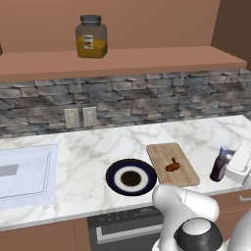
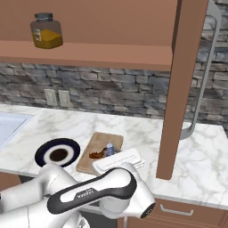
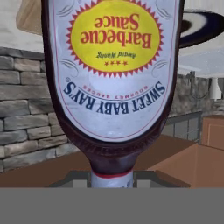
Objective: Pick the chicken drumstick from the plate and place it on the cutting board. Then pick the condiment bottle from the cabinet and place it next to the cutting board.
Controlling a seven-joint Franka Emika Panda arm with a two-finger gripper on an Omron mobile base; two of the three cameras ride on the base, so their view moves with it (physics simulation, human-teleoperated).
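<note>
On a marble kitchen counter [image 1: 98, 152], the gripper [image 1: 234, 164] clamps the condiment bottle [image 1: 219, 166] upright just right of the cutting board [image 1: 162, 156], which carries the chicken drumstick [image 1: 172, 166]; the bottle's base appears above counter level, not yet ready for release.

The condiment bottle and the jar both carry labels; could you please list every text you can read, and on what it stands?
"Barbecue Sauce": condiment bottle, yellow sunburst, upside down in the hand view.
"SWEET BABY RAY'S": same label, curved blue letters.
Small lines beside these: too blurred.
Jar label on the cabinet: too small to read.
</note>
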